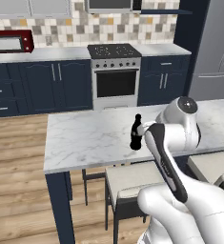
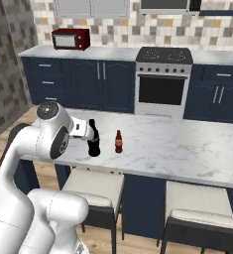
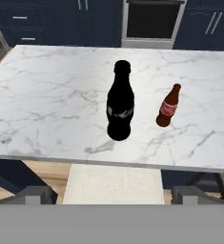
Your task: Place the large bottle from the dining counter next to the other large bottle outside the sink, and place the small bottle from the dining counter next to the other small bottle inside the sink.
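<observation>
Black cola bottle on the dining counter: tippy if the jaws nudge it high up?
Likely, yes. The large bottle stands upright, tall on a narrow base, so a push near its neck would probably topple it. Its round, glossy body may roll and slip. The small bottle stands close beside it and could get knocked.

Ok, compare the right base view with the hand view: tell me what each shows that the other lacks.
Right base view alone: the red microwave, the stove top and the robot's arm. Hand view alone: very little. Both share the black cola bottle, the small brownish-red bottle, the marble dining counter and the oven door.
</observation>
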Controlling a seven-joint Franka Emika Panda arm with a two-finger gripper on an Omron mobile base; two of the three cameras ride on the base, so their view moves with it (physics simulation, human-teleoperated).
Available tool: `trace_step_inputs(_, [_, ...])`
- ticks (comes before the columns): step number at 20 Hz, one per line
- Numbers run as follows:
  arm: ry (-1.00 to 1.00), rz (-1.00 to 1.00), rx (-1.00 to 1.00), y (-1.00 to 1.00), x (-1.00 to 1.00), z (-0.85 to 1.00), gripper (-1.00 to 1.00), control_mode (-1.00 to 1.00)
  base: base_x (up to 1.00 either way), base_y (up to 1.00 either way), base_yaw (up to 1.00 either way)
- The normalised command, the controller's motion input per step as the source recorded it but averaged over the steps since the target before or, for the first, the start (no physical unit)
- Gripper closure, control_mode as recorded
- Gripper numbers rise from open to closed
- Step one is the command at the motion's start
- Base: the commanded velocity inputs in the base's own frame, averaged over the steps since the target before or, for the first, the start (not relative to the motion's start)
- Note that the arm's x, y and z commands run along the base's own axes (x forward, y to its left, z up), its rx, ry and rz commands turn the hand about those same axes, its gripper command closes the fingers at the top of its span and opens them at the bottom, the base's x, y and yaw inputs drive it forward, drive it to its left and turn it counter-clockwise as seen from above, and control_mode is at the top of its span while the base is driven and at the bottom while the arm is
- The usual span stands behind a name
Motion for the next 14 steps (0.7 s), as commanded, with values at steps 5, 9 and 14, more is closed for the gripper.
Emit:
trace_step_inputs(5, [0.0, 0.0, 0.0, 0.0, 0.34, -0.16, -1.0, -1.0, 0.0, 0.0, 0.0])
trace_step_inputs(9, [0.0, 0.0, 0.0, 0.0, 0.31, -0.03, -1.0, -1.0, 0.0, 0.0, 0.0])
trace_step_inputs(14, [0.0, 0.0, 0.0, 0.0, 0.35, 0.0, -1.0, -1.0, 0.0, 0.0, 0.0])
